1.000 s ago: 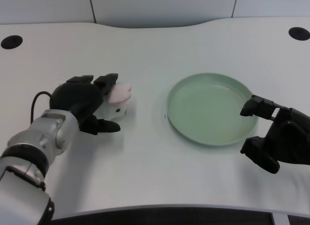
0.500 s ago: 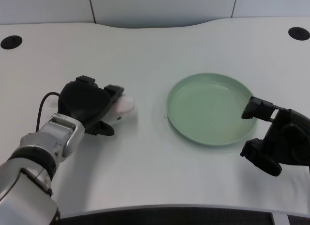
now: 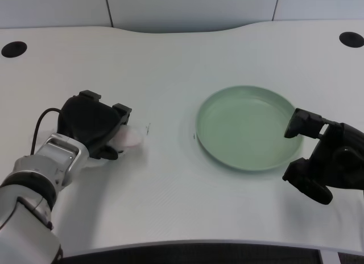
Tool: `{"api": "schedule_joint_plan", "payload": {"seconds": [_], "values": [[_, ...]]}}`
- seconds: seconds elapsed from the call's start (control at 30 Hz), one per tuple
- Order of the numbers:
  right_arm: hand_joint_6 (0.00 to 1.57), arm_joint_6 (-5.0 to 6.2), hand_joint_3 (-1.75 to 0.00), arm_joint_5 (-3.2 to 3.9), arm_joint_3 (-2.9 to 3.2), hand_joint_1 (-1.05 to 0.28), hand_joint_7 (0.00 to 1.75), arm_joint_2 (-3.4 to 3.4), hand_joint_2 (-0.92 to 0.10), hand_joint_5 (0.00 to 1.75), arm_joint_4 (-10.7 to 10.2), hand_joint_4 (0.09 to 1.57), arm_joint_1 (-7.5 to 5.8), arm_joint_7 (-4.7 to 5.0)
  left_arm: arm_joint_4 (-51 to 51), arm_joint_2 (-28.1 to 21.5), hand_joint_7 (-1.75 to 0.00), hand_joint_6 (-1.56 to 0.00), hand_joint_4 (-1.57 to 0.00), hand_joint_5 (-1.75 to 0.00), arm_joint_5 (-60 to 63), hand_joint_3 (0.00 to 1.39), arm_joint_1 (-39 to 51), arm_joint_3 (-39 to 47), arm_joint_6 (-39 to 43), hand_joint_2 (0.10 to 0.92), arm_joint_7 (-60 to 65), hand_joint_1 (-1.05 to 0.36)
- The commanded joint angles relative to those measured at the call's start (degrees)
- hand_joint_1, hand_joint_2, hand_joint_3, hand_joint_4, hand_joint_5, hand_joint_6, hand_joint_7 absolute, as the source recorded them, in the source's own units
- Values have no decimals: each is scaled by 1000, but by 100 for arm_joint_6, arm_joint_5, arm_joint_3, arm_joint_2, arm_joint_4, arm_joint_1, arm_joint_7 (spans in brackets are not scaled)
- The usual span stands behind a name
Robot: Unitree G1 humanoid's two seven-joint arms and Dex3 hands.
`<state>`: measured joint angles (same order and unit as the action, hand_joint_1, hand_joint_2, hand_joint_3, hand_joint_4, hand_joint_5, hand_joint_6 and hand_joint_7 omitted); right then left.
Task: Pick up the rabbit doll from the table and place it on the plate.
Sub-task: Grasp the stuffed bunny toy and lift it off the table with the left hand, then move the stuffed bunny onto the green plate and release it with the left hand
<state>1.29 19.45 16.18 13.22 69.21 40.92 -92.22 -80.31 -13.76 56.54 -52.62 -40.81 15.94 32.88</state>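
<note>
The rabbit doll (image 3: 132, 137) now sits further left on the table (image 3: 170, 196), well apart from the green plate (image 3: 245, 127), more hidden than before. The left hand (image 3: 91, 124) has closed over it, fingers wrapped around.

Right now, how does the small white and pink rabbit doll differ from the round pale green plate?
The white and pink rabbit doll is small and soft-looking; the round pale green plate is far larger and rigid. The rabbit doll is mostly hidden under the black left hand, which closes over it; the plate lies fully uncovered and empty. The doll is left of the plate. Both rest on the white table.
</note>
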Motion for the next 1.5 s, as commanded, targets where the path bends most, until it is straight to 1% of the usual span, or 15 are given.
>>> {"api": "schedule_joint_plan", "payload": {"seconds": [0.03, 0.13, 0.27, 0.4, 0.47, 0.53, 0.67, 0.73, 0.8, 0.9, 1.03, 1.1, 1.17, 1.23, 1.5], "values": [[890, -125, -13, 172, -111, -824, 1318, 19, -906, 1746, -116, 1050, -84, -28, -47, -198, -1193, -807, -828, -1615, -7, 52, -189, 2, -38, 921, -28, -569], [899, 16, -13, 200, -148, -860, 1453, 32, -917, 1746, -153, 1085, -99, -28, -41, -248, -1363, -778, -849, -1696, -134, 187, -290, 140, -27, 921, -94, -542], [874, -102, -4, 279, -158, -837, 1423, 41, -912, 1746, -131, 1081, -105, -28, -13, -226, -1321, -823, -937, -1544, -454, 285, -455, 470, 179, 921, -143, -526], [875, -125, -2, 309, -176, -830, 1402, 45, -911, 1746, -136, 1077, -109, -28, -15, -223, -1307, -832, -952, -1521, -480, 299, -470, 504, 207, 921, -147, -525], [882, -87, -14, 235, -187, -829, 1401, 42, -917, 1746, -115, 1069, -99, -28, 33, -86, -1361, -813, -889, -1605, -644, 335, -802, 656, 467, 921, -130, -530], [878, -81, -27, 206, -193, -825, 1393, 35, -920, 1746, -106, 1061, -92, -28, 57, 9, -1401, -807, -869, -1668, -737, 356, -985, 742, 634, 921, -105, -540], [878, -83, -35, 206, -194, -823, 1386, 32, -921, 1746, -106, 1058, -91, -28, 40, 25, -1416, -807, -868, -1690, -761, 358, -1010, 751, 676, 921, -100, -543], [886, 21, -36, 205, -165, -823, 1388, 3, -921, 1746, -100, 1062, -95, -28, 70, 250, -1569, -767, -903, -1723, -899, 385, -1164, 852, 883, 921, -123, -545], [881, 19, -33, 217, -172, -808, 1358, -11, -920, 1746, -94, 1053, -95, -28, 94, 480, -1696, -733, -932, -1741, -986, 386, -1281, 916, 1031, 921, -70, -548], [876, 24, -44, 206, -202, -799, 1338, -14, -921, 1746, -103, 1042, -91, -28, 96, 655, -1709, -741, -938, -1746, -1012, 386, -1358, 915, 1103, 921, -52, -566], [877, 228, -72, 245, -166, -843, 1418, -61, -921, 1746, -136, 1062, -119, -28, 108, 961, -1708, -761, -940, -1746, -966, 388, -1483, 850, 1232, 921, 12, -608], [871, 144, -70, 205, -188, -853, 1425, -45, -913, 1746, -108, 1060, -94, -28, 110, 1105, -1731, -763, -944, -1746, -929, 396, -1528, 796, 1251, 921, 20, -610], [879, 159, -62, 182, -178, -860, 1424, -54, -914, 1746, -96, 1060, -86, -28, 117, 1272, -1743, -760, -954, -1746, -922, 413, -1561, 749, 1304, 921, 18, -616], [876, 223, -61, 223, -172, -866, 1419, -89, -919, 1746, -131, 1058, -100, -28, 128, 1457, -1745, -755, -964, -1746, -905, 432, -1577, 684, 1377, 921, 57, -625], [868, 172, -33, 281, -145, -853, 1372, -152, -919, 1746, -159, 1031, -120, -28, 136, 1927, -1746, -803, -1018, -1746, -759, 488, -1566, 392, 1536, 921, 359, -638]]}}
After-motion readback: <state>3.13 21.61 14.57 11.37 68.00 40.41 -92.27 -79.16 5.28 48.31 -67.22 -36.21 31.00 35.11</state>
